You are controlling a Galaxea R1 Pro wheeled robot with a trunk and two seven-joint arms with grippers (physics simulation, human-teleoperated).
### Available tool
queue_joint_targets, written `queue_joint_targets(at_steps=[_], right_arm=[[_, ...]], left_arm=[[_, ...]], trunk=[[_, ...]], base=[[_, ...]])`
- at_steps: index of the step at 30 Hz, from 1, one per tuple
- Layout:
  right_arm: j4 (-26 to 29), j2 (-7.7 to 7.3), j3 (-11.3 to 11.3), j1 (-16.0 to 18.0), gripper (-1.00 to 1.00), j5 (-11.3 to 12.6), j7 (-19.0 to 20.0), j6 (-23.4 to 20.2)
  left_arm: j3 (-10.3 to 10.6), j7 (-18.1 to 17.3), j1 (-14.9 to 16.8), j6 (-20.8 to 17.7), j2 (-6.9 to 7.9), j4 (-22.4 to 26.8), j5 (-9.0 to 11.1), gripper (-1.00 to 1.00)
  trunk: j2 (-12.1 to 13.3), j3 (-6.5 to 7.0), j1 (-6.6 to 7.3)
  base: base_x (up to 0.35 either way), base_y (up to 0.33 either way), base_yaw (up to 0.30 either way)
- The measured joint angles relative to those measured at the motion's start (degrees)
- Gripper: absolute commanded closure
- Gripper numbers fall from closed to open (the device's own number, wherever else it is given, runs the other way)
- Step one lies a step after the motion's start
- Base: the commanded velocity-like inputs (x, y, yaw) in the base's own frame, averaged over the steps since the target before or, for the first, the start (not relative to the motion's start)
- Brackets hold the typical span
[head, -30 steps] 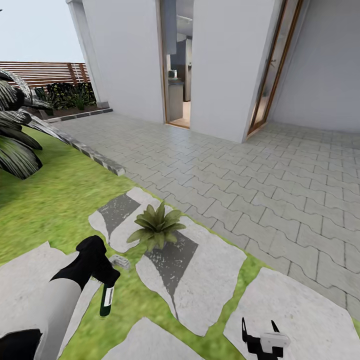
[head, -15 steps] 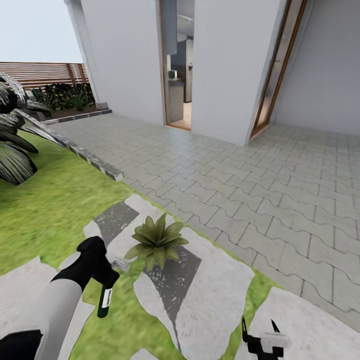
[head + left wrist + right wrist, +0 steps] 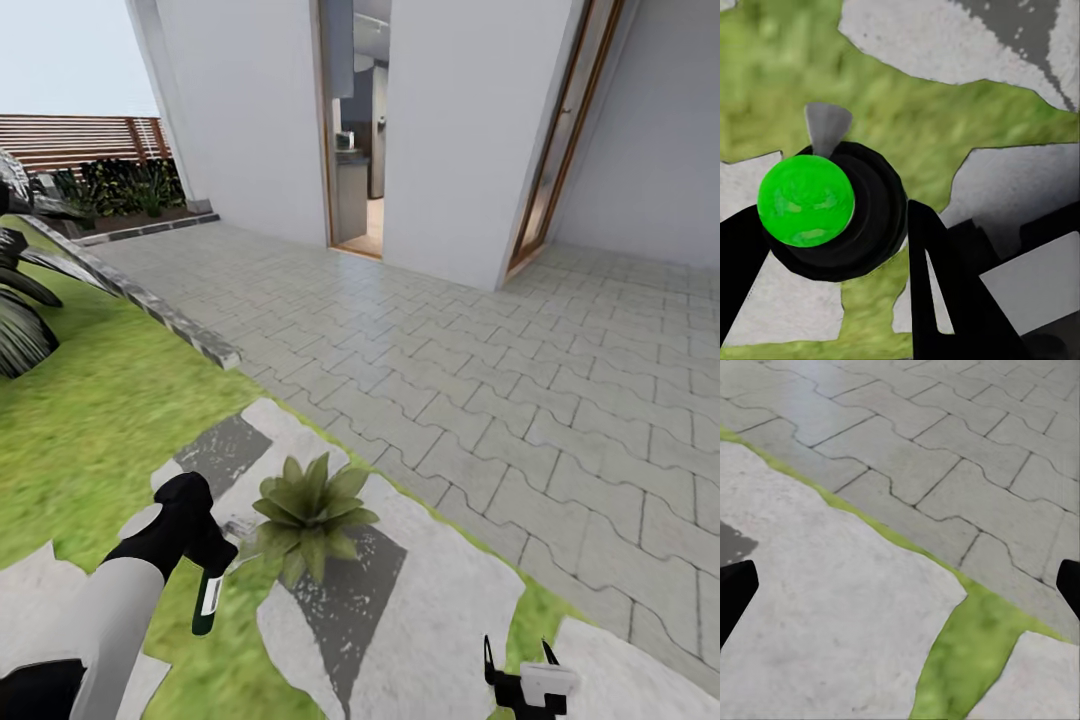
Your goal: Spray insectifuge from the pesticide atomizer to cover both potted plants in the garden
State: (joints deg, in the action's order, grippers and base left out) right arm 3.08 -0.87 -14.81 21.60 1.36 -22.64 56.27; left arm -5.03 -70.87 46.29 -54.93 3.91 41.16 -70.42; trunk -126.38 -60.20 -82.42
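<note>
Atomizer (image 3: 208,598) in left end effector (image 3: 205,560) (nozzle plantward)

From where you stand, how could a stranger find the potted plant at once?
Follow the lawn beside the grey paving to the pale stepping stones. The potted plant sits on them, right of the left gripper. It is a low rosette of pointed green leaves, unlike the flat stones around it.

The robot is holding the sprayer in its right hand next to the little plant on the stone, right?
Not quite: it's the left gripper that holds the pesticide atomizer, as the head view shows. The right gripper is open and empty. The rest is right: the sprayer hangs next to the potted plant, which sits on a stepping stone.
</note>
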Motion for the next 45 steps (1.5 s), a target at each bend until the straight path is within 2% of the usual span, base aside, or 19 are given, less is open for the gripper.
queue_joint_targets(at_steps=[7,11,12,24,29,36,41,45], right_arm=[[0.00,0.00,0.00,0.00,-1.00,0.00,0.00,0.00],[0.00,0.00,0.00,0.00,-1.00,0.00,0.00,0.00],[0.00,0.00,0.00,0.00,-1.00,0.00,0.00,0.00],[0.00,0.00,0.00,0.00,-1.00,0.00,0.00,0.00],[0.00,0.00,0.00,0.00,-1.00,0.00,0.00,0.00],[0.00,0.00,0.00,0.00,-1.00,-0.04,0.01,0.00],[0.00,0.00,0.00,0.00,-1.00,-0.01,0.00,-0.04],[0.00,0.00,0.00,0.00,-1.00,-0.02,0.00,-0.03]], left_arm=[[0.54,0.00,-0.11,0.09,-0.05,-0.19,0.00,1.00],[7.80,-0.03,-0.66,-0.43,0.00,-0.57,0.20,1.00],[8.27,-0.05,-0.68,-0.45,0.04,-0.65,0.17,1.00],[8.67,-0.07,-0.70,-0.61,0.04,-0.83,0.72,1.00],[8.85,-3.35,-0.75,-0.20,-0.19,-0.98,0.19,1.00],[9.42,-4.02,-0.96,0.08,-0.15,-2.30,-0.08,1.00],[12.67,-4.10,-0.96,-0.10,-0.11,-2.64,0.07,1.00],[13.33,-4.12,-0.59,-0.32,-0.42,-2.56,0.08,1.00]], trunk=[[0.00,-0.05,-0.02],[0.00,-0.05,-0.04],[0.00,-0.10,-0.04],[0.00,-0.36,-0.02],[0.00,-0.36,-0.04],[0.00,-0.36,-0.01],[0.00,-0.36,-0.03],[0.00,-0.36,-0.04]], base=[[0.255,0.000,0.000],[0.019,0.000,-0.019],[0.002,0.000,-0.089],[0.044,0.000,-0.021],[0.021,0.000,0.000],[0.105,0.000,0.000],[0.040,0.000,0.000],[0.002,0.000,0.000]])
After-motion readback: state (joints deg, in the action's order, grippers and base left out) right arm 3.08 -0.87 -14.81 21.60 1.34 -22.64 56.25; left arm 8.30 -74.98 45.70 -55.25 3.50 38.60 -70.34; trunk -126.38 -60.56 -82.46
